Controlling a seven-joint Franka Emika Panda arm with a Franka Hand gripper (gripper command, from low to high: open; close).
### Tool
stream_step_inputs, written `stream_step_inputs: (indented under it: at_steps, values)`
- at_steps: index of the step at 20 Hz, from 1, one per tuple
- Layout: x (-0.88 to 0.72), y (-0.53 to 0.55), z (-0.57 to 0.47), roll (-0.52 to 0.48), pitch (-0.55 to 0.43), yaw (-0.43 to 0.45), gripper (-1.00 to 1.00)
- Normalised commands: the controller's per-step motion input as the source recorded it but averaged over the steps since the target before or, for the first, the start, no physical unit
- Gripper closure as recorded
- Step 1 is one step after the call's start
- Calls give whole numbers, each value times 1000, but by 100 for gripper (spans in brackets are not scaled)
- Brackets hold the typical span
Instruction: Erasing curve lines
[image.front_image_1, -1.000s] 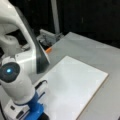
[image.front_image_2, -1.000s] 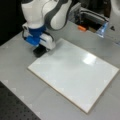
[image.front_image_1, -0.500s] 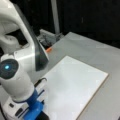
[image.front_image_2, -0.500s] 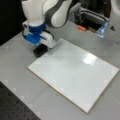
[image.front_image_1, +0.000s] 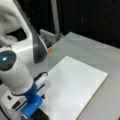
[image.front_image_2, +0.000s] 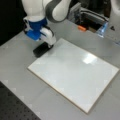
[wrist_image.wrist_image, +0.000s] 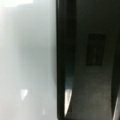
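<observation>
no curve lines show anywhere on the white rectangular board (image.front_image_2: 75, 75) in both front views; its face reads blank, so the stroke looks already wiped or is hidden beneath the tool. the end effector (image.front_image_2: 45, 46), under the blue-and-white wrist, is open above a black rectangular eraser block (image.front_image_2: 41, 50), which lies flat at the board's near corner, partly over the grey surface (image.front_image_2: 17, 62). the wrist view shows the block's dark edge against white.
</observation>
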Motion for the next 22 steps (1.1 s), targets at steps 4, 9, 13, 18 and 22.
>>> stream_step_inputs:
  at_steps: [4, 9, 13, 18, 22]
  values:
    - [-198, 395, 191, -277, -18, -20, -100]
    - [-181, 541, 114, -252, -74, -21, -100]
    - [-149, 653, 34, -141, -93, -22, -100]
    - [-195, 407, -75, 1, -93, 9, -100]
    - [-234, 208, -54, 97, -21, 32, -100]
